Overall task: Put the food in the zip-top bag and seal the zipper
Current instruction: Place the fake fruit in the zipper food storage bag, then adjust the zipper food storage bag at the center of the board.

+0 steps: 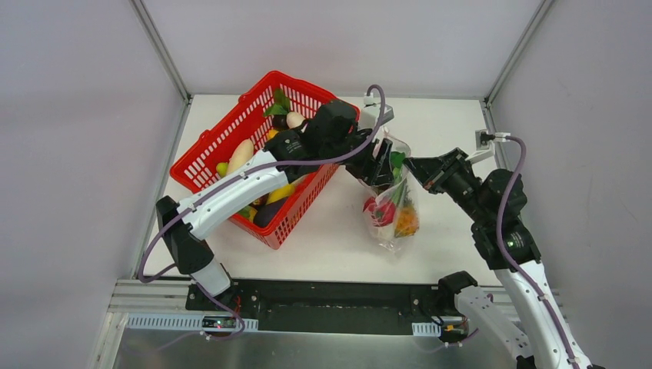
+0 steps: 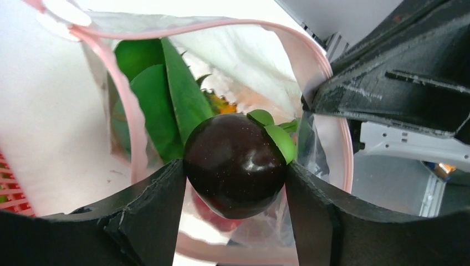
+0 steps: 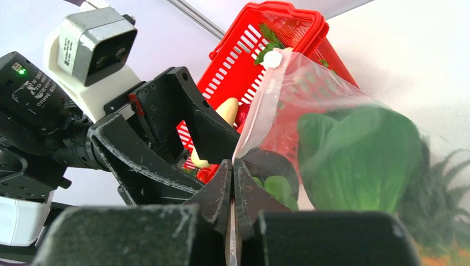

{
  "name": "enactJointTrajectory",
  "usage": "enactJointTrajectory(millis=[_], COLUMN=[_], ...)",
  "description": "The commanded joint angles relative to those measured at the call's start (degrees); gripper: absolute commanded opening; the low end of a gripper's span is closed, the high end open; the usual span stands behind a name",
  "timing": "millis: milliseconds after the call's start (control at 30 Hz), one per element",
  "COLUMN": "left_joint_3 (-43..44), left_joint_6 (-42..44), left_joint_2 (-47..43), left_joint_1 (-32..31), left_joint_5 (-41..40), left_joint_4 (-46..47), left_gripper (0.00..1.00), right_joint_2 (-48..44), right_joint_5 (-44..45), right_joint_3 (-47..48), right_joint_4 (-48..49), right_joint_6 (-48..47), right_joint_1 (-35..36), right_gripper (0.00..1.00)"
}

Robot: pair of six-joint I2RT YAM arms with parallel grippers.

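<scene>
The clear zip-top bag (image 1: 394, 223) stands open on the table, right of the basket. Inside it are a green leafy vegetable (image 2: 161, 94), an orange pineapple (image 1: 407, 221) and a red fruit (image 1: 377, 209). My left gripper (image 2: 235, 183) is shut on a dark purple eggplant (image 2: 235, 163) with a green cap, held right at the bag's open mouth. The pink zipper (image 2: 128, 105) loops around that mouth. My right gripper (image 3: 233, 166) is shut on the bag's rim, holding it up from the right. In the top view the two grippers meet over the bag.
The red mesh basket (image 1: 231, 138) sits at the left under my left arm. It holds a white radish (image 1: 240, 154), a yellow piece (image 1: 281, 192) and other toy food. White walls enclose the table at the back and both sides.
</scene>
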Motion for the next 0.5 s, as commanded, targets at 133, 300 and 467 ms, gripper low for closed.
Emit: enactJointTrajectory(millis=[133, 300, 467], left_joint_3=[5.8, 5.9, 2.8], left_joint_6=[8.0, 7.3, 6.9], left_joint_2=[-1.3, -1.8, -6.7], left_joint_1=[-0.5, -0.5, -0.5], left_joint_5=[-1.6, -1.2, -9.7], left_joint_4=[-10.4, -10.1, -10.3], left_gripper=[0.77, 0.78, 0.75], right_joint_2=[-0.8, -0.5, -1.5], right_joint_5=[1.3, 1.3, 1.8], right_joint_3=[0.1, -0.2, -1.0], right_joint_4=[6.2, 6.7, 6.7], right_joint_6=[0.1, 0.1, 0.1], right_joint_1=[0.1, 0.1, 0.1], right_gripper=[0.00, 0.00, 0.00])
